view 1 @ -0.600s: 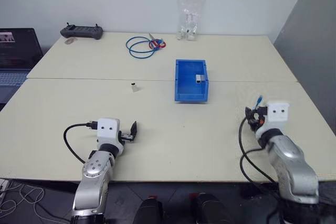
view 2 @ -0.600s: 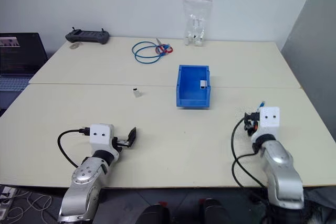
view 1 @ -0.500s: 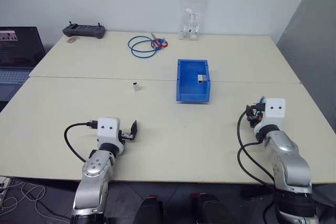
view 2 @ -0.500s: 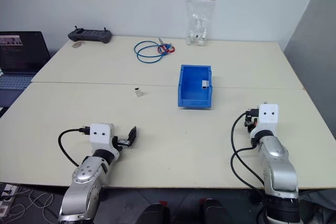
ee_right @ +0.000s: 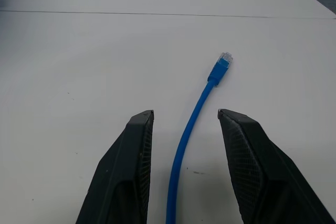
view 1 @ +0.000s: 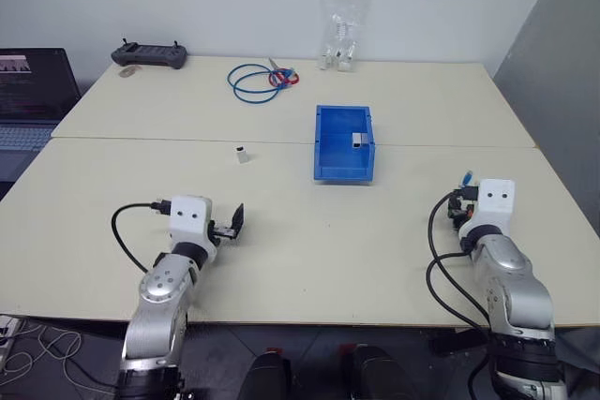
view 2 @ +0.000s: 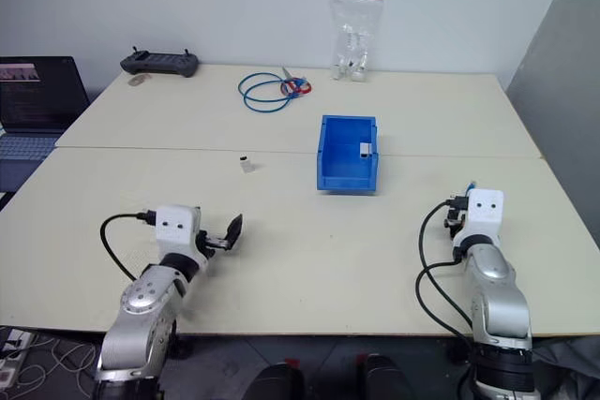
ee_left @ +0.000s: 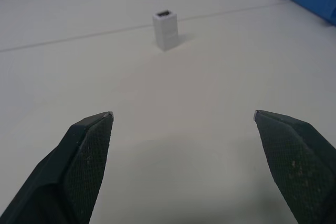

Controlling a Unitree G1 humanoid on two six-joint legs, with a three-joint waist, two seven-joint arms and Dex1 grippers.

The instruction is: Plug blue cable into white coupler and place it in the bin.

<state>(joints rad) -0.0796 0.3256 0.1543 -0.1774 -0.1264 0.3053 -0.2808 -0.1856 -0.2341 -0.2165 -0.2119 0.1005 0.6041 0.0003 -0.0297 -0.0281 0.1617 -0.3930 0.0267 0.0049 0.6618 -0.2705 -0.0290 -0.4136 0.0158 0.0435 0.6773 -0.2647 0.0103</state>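
Barely changing: I'm edging my left gripper (ee_left: 184,116), jaws wide and empty, toward the white coupler (ee_left: 166,29) standing on the surface (view 1: 309,241) well short of the bin (view 1: 319,152), while my right gripper (ee_right: 184,113), jaws half-spread, is straddling the blue cable (ee_right: 202,98), so still nothing plugged.

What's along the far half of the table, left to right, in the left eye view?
Laptop → black controller → coiled blue cable → clear plastic bag
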